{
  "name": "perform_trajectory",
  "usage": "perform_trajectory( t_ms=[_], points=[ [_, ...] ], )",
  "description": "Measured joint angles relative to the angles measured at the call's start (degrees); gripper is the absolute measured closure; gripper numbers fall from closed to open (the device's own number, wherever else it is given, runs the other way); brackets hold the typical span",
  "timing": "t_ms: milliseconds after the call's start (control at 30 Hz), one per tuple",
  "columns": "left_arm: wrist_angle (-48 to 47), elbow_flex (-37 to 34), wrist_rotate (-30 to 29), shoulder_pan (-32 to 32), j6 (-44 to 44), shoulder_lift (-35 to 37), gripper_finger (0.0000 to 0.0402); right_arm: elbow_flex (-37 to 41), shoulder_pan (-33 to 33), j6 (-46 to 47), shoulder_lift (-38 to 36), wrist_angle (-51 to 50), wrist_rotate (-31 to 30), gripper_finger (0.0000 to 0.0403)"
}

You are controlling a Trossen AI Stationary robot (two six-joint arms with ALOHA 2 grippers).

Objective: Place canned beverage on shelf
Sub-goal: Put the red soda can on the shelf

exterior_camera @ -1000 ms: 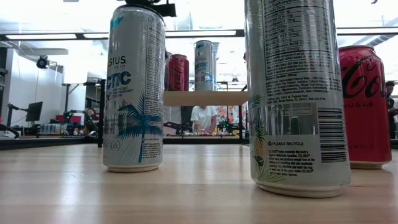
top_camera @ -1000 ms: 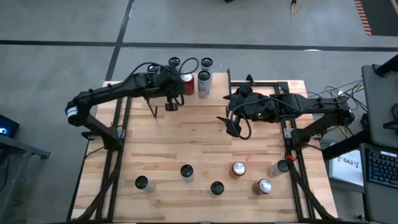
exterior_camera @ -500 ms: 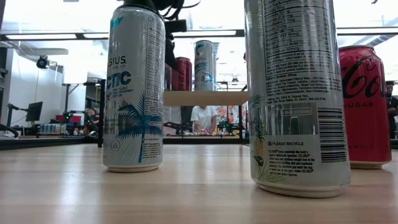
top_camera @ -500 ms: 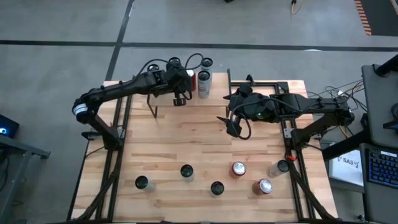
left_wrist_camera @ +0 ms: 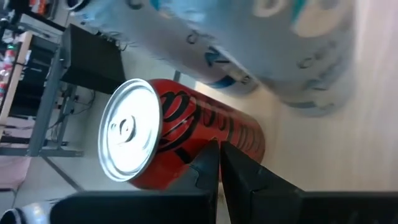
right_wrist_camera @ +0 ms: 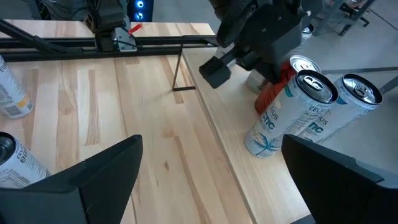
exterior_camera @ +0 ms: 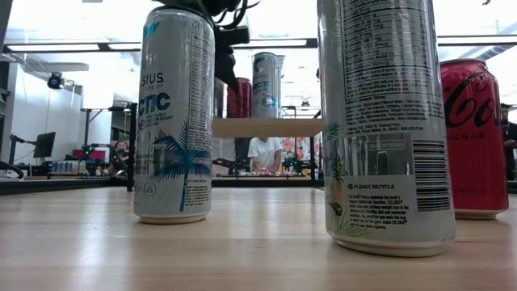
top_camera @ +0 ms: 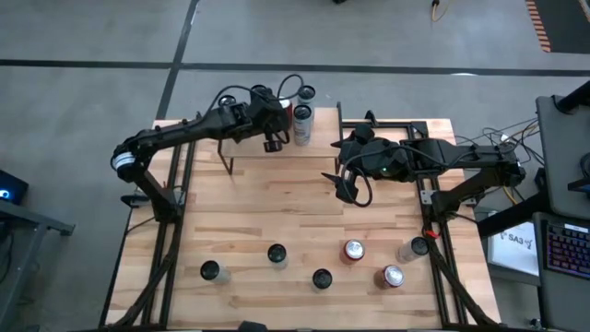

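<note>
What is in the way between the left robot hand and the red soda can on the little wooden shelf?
Nothing visible. The left gripper, fingers shut, is right next to the red soda can on the small wooden shelf. Tall white cans stand beyond the can, not between. The right gripper waits over the table.

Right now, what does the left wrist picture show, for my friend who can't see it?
A red soda can with a silver top stands on the shelf, right beyond the left gripper, whose fingers are shut. A pale blue-and-white can stands beside it.
</note>
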State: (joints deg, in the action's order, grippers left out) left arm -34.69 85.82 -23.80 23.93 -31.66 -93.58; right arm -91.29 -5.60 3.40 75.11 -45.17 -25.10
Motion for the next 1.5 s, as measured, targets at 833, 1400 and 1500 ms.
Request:
perform_trajectory(
  t_ms=[833, 1400, 1500],
  points=[
    [2.7, -0.2, -0.1, 1.6, 0.9, -0.3, 0.0402, 0.0, 0.0, 0.0, 0.0, 0.0, 0.0, 0.0028],
    [6.5, -0.2, 2.0, 2.1, 0.4, -0.8, 0.0402, 0.0, 0.0, 3.0, 0.0, 0.0, 0.0, 0.0028],
    [6.4, -0.2, 2.0, 2.3, 0.4, -0.8, 0.0402, 0.0, 0.0, 2.8, 0.0, 0.0, 0.0, 0.0028]
  ],
)
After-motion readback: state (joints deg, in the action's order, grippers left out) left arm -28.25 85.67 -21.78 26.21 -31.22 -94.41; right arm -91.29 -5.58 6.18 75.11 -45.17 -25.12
